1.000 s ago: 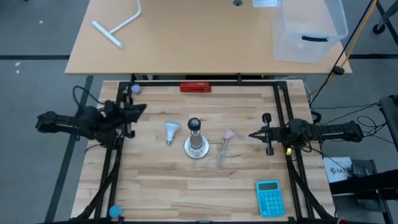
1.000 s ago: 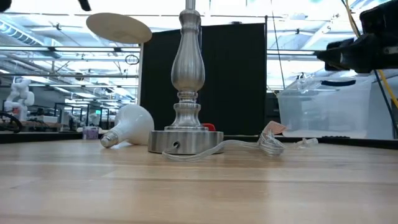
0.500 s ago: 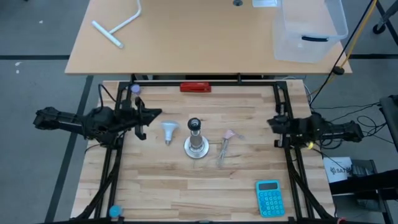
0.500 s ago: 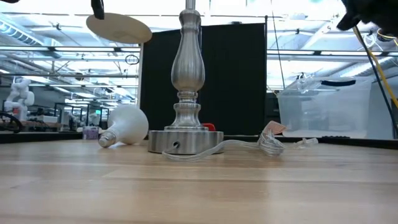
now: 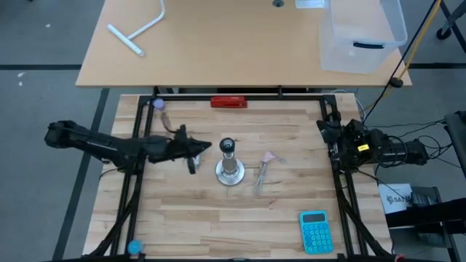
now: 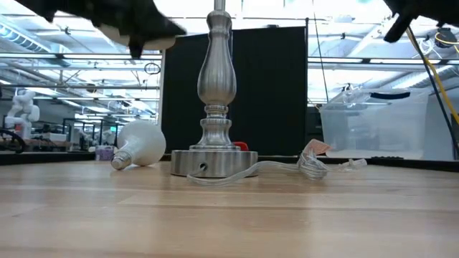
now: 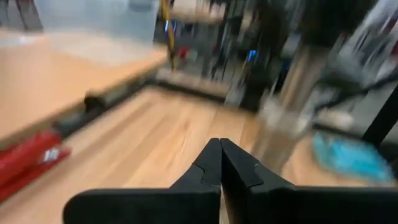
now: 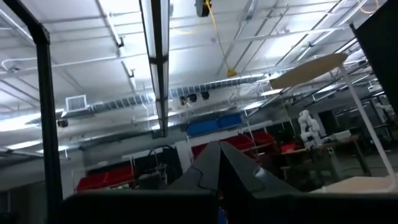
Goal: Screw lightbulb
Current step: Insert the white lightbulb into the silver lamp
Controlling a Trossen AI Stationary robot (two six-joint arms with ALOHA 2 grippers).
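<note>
**A:** Lightbulb [image 6: 140,142] first: where does it lie from the working gripper?

**B:** On its side on the wooden table [image 5: 218,218], just left of the lamp stand [image 5: 229,166]. The left gripper [image 5: 202,147] hangs directly above it, so from overhead the bulb is hidden under the arm. The low view shows the gripper well clear of the bulb, not touching.

**A:** Long axis?

**B:** Roughly level with the table, silvery screw base pointing away from the stand, domed head toward it. I judge the gripper must drop straight down and part its fingers first.

**A:** They're together now?

**B:** Yes, its wrist view shows the tips pressed shut on nothing. The right gripper [image 5: 322,129] waits closed too, raised at the table's right edge, much farther off.

**A:** Surface and surroundings?

**B:** Pale wood planks; a clear cord [image 5: 261,177] and a pink piece [image 5: 269,156] right of the stand, a blue calculator [image 5: 315,231] near the front corner. Beyond: a second table, a clear bin [image 5: 362,33], a workshop ceiling.
</note>
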